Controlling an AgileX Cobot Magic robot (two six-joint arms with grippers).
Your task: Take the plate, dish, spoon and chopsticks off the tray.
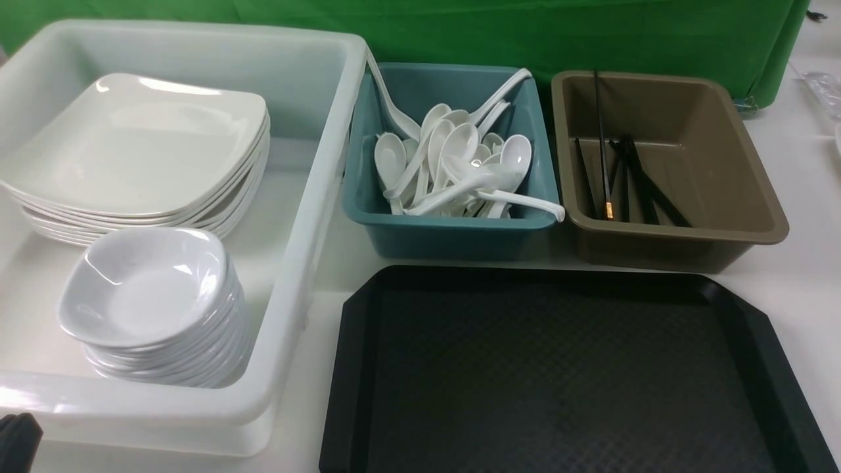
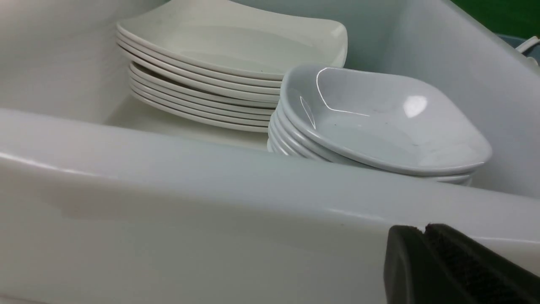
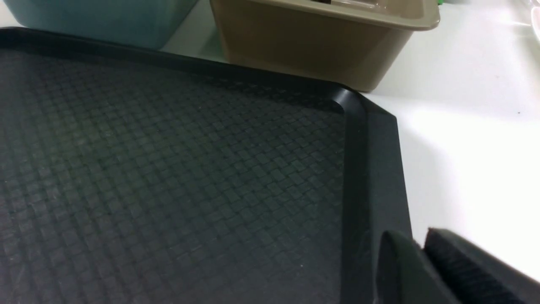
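Black rubber pads pressed together, nothing between them: both grippers idle beside a bare tray.

The left gripper (image 2: 424,231) sits clenched and empty outside the white tub's (image 1: 289,263) near wall; the right gripper (image 3: 422,245) looks all but closed, hanging over the tray's (image 3: 371,177) right rim. The plate (image 1: 138,148) tops its stack, the dish (image 1: 141,286) its own, a spoon (image 1: 460,148) lies in the teal tub (image 1: 453,230), chopsticks (image 1: 601,141) in the brown tub (image 1: 677,243). The clearing looks done; retreating clear of tub walls seems best.

White table (image 1: 808,263) bears black tray (image 1: 355,368), white tub (image 1: 295,263), teal tub (image 1: 453,236), brown tub (image 1: 663,249).
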